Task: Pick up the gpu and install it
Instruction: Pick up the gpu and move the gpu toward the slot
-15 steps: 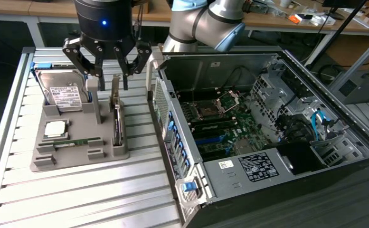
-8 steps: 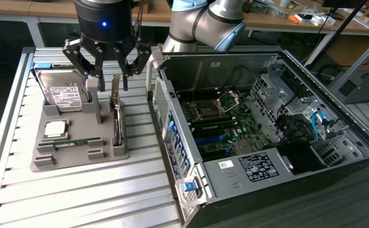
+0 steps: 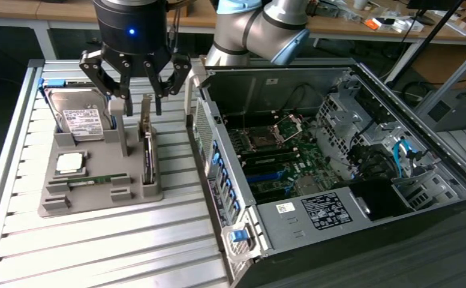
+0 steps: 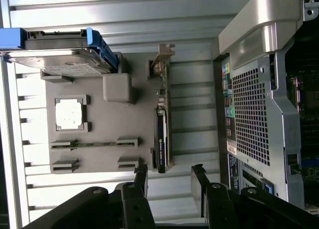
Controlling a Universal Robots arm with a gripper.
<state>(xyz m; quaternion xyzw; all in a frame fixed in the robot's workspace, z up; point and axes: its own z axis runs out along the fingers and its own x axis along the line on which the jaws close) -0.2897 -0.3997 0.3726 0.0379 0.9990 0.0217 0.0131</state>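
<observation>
Your gripper (image 3: 141, 102) hovers jaws apart above the gpu (image 3: 147, 147), upright in its tray (image 3: 96, 197): not grabbed, nothing installed yet.

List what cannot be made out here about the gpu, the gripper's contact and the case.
- gpu faces: exterior view, it stands edge-on in the grey holder, so its flat sides barely show.
- Whether the gripper touches the gpu: exterior view, its open fingers overlap the card's top.
- hard drive label text: exterior view, too small.
- computer case: wrist view, cut off by the picture's edge.
</observation>
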